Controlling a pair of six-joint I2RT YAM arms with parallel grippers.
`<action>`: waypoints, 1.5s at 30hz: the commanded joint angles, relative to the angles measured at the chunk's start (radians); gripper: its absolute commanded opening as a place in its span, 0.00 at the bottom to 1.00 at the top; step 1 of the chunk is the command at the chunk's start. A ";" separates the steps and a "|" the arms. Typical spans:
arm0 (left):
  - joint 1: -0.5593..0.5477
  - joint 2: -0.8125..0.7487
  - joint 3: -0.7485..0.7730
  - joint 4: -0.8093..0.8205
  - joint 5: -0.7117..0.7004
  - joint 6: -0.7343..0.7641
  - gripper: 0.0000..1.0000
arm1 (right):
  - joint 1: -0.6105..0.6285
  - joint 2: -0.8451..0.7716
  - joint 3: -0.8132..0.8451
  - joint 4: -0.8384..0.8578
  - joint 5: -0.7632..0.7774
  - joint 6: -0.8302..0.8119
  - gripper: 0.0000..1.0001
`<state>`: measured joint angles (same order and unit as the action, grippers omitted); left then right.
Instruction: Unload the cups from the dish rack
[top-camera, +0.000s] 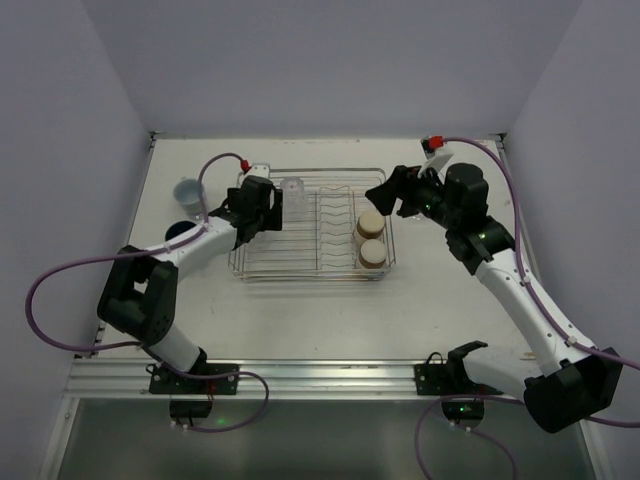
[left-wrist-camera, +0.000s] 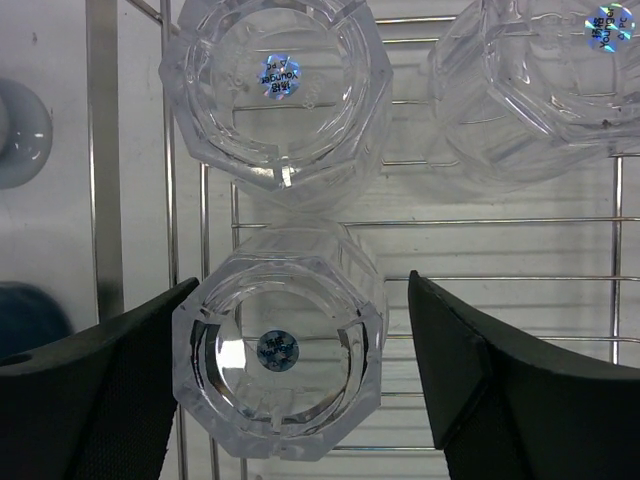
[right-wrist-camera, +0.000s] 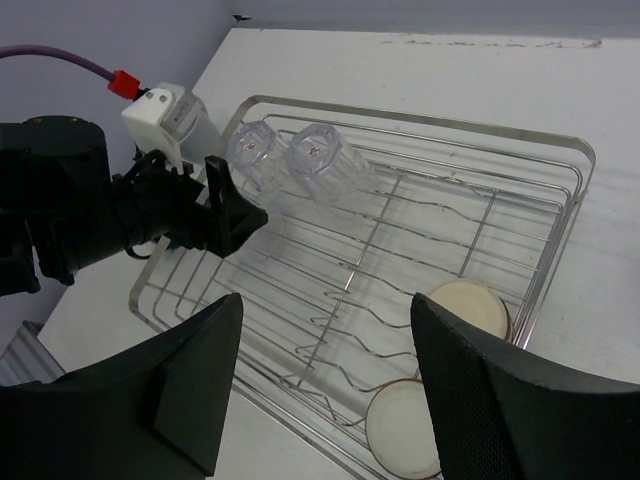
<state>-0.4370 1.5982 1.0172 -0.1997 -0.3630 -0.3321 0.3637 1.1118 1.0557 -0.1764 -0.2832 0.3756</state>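
Observation:
The silver wire dish rack (top-camera: 312, 274) lies mid-table. My left gripper (top-camera: 258, 212) hangs over its left end, open, straddling an upside-down clear cup (left-wrist-camera: 278, 355). The left finger (left-wrist-camera: 120, 380) touches the cup's side and the right finger (left-wrist-camera: 480, 380) stands apart from it. Two more clear cups (left-wrist-camera: 275, 90) (left-wrist-camera: 540, 80) sit just beyond. Two tan cups (top-camera: 371, 224) (top-camera: 373, 253) stand at the rack's right end. My right gripper (top-camera: 392, 192) hovers open above that end, and the tan cups (right-wrist-camera: 468, 308) (right-wrist-camera: 405, 428) show below its fingers.
A pale blue-white cup (top-camera: 187, 190) stands on the table left of the rack. A dark blue cup (top-camera: 180, 232) is beside it, partly hidden by my left arm. Walls close in the table at the back and on both sides.

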 joint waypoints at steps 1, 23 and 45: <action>0.007 0.000 0.018 0.071 0.021 -0.021 0.80 | -0.002 -0.024 -0.003 0.055 -0.030 0.014 0.70; 0.006 -0.510 -0.176 0.423 0.646 -0.231 0.27 | 0.063 -0.057 -0.263 0.621 -0.264 0.431 0.89; -0.041 -0.504 -0.374 1.020 0.862 -0.650 0.28 | 0.193 0.164 -0.246 1.023 -0.392 0.690 0.51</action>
<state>-0.4511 1.0946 0.6582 0.6487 0.5053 -0.9062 0.5449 1.2598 0.7906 0.7017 -0.6331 1.0042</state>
